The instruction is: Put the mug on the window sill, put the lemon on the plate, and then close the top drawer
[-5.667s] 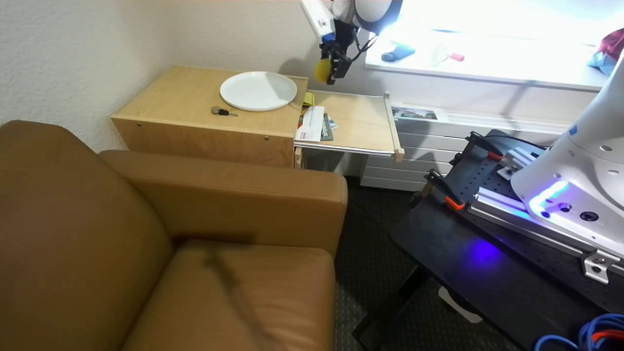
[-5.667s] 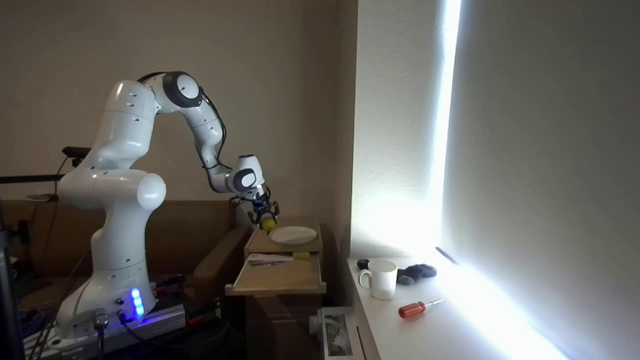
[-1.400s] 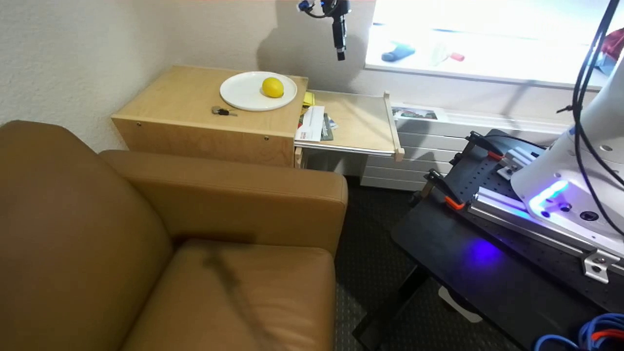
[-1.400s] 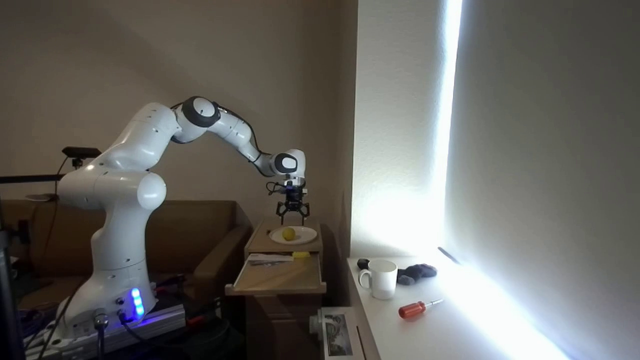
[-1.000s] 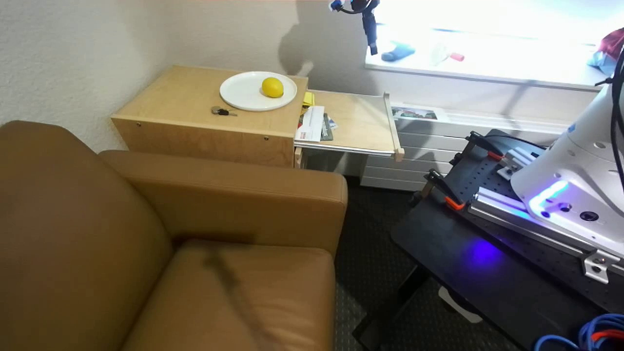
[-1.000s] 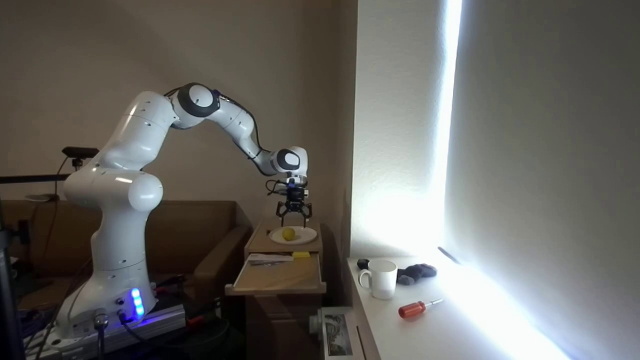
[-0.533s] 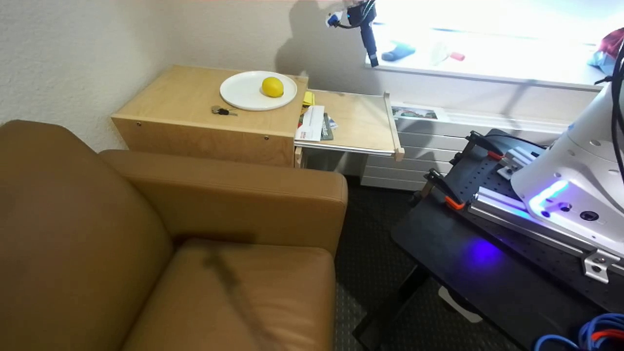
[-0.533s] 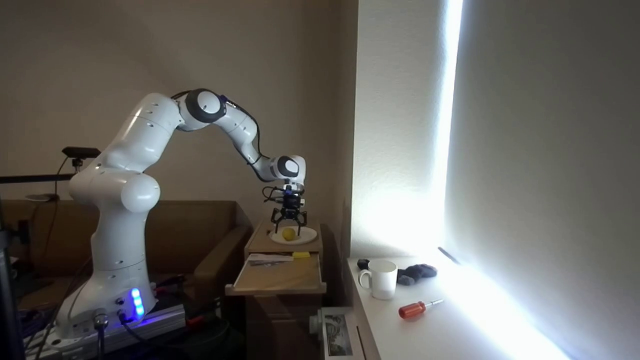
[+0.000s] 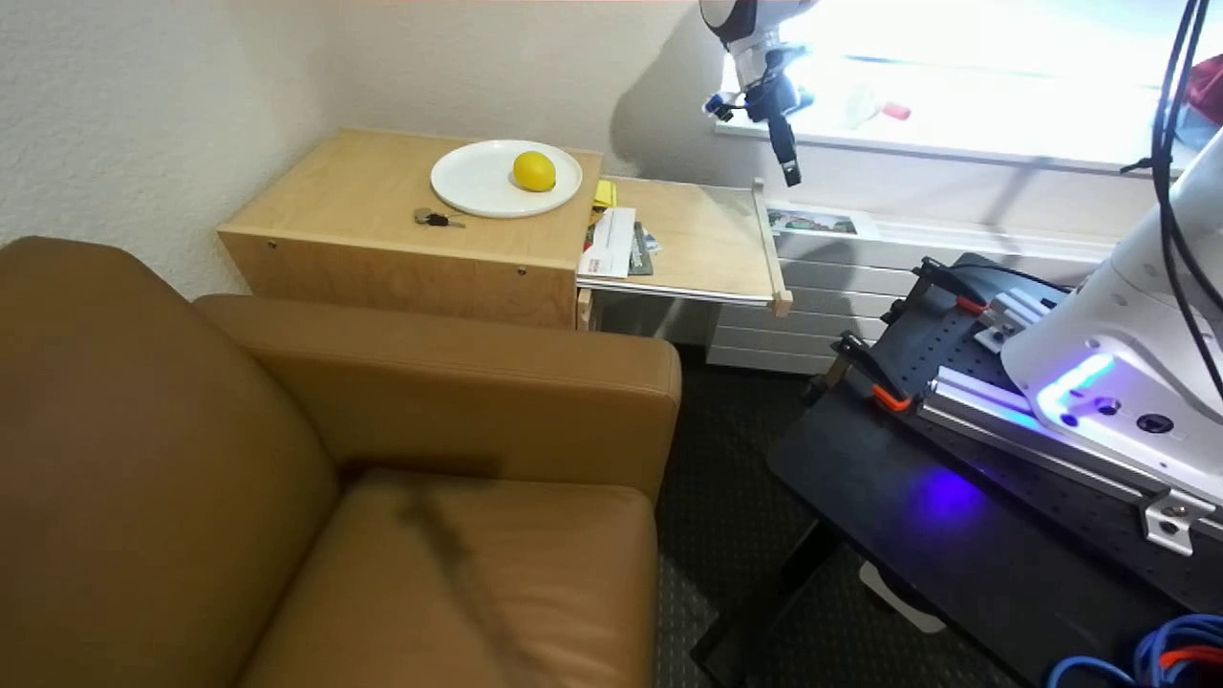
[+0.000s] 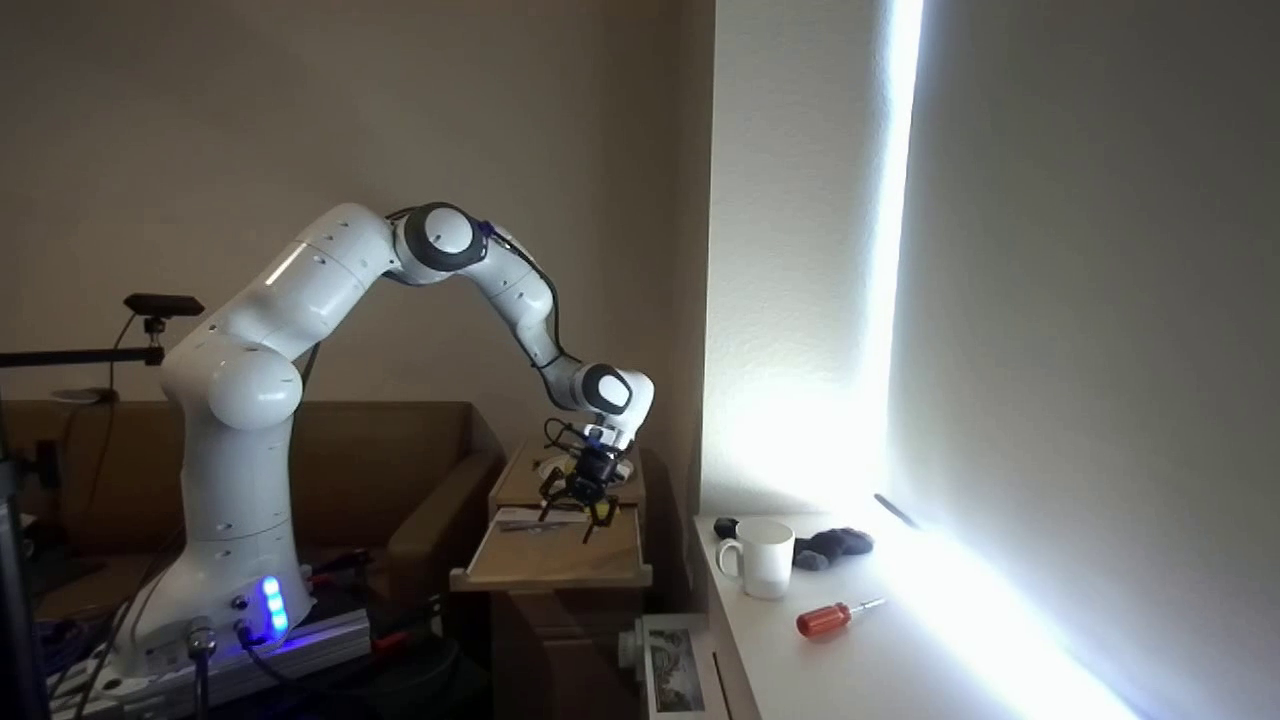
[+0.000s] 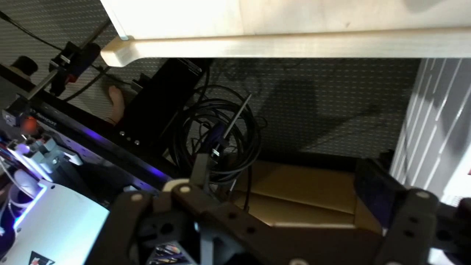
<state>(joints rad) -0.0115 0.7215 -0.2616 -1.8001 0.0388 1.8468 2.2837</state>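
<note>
Where the one brown sofa (image 9: pixel 459 401) ends, I see one light-wood cabinet (image 9: pixel 411 282) behind its armrest, bearing one small key (image 9: pixel 439 219) and one white plate (image 9: pixel 473 182). One lemon (image 9: pixel 534 172) rests on the plate, off toward its right side; in an exterior view my jaws cover much of that plate. The top drawer (image 9: pixel 712 234) stands pulled out to the right, with one white envelope (image 9: pixel 611 244), one dark card (image 9: pixel 641 253) and one yellow item (image 9: pixel 605 194) inside. Near the drawer's front my two jaws are spread wide and released, best judged from the wrist view, which shows that front close up and, as neither exterior view does, one loose coil of black cable (image 11: pixel 180 141) farther down. Past the drawer comes one white radiator (image 9: pixel 803 287), with one picture (image 9: pixel 812 222) lying on it that both exterior views catch. Above runs one window sill (image 9: pixel 1003 134), where one mug (image 10: pixel 766 560) stands upright; I get it sharp, handle to the left, in an exterior view, though glare bleaches it elsewhere. Beside the mug lies one dark bundle (image 10: pixel 838 547), too shadowed for me to name, and in front one red-handled screwdriver (image 10: pixel 825 620), whose handle shows in both exterior views. Farthest right, one black table (image 9: pixel 860 478) carries the arm's white base (image 9: pixel 1108 334), and I count two orange-tipped clamps (image 9: pixel 874 375) along the table's edge.
</note>
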